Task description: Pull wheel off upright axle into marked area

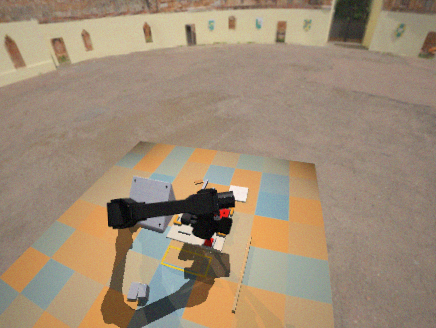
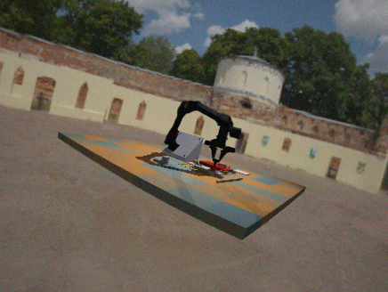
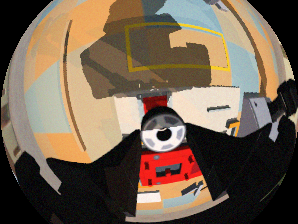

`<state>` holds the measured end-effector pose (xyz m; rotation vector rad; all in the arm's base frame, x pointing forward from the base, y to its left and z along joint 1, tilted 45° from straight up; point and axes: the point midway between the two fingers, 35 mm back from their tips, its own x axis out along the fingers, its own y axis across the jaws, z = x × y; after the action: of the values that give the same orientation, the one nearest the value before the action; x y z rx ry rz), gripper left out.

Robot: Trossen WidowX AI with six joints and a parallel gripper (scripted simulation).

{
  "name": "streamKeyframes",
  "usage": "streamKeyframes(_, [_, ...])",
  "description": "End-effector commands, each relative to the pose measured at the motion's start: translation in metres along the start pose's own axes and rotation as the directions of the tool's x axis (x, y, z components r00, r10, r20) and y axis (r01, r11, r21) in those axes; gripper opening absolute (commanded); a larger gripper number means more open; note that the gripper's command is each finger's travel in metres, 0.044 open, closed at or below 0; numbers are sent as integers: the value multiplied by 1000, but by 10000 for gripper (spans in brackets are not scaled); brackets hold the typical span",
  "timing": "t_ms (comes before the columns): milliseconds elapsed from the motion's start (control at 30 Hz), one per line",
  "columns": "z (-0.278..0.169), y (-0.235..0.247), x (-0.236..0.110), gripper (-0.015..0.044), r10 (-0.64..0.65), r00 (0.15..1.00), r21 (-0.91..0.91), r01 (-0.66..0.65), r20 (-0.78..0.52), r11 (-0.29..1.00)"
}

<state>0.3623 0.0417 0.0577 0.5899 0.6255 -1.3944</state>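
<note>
My gripper points straight down and is shut on the wheel, a grey disc with a dark hub that shows in the middle of the wrist view. Below the wheel lies a red base part on a white plate. I cannot tell whether the wheel still sits on the axle; the axle is hidden. The marked area is a yellow outlined rectangle on the table just in front of the plate, partly in the arm's shadow.
A grey slanted box stands behind the arm. A small grey block lies near the front, a thin rod to the right, and a white square at the back.
</note>
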Motion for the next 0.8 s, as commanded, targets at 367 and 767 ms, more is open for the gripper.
streamKeyframes(367, [0, 1, -12, 0, 3, 1000, 8, -3, -7, 1000])
streamKeyframes(767, [3, -3, -33, 0, 3, 1000, 0, -3, -1, 1000])
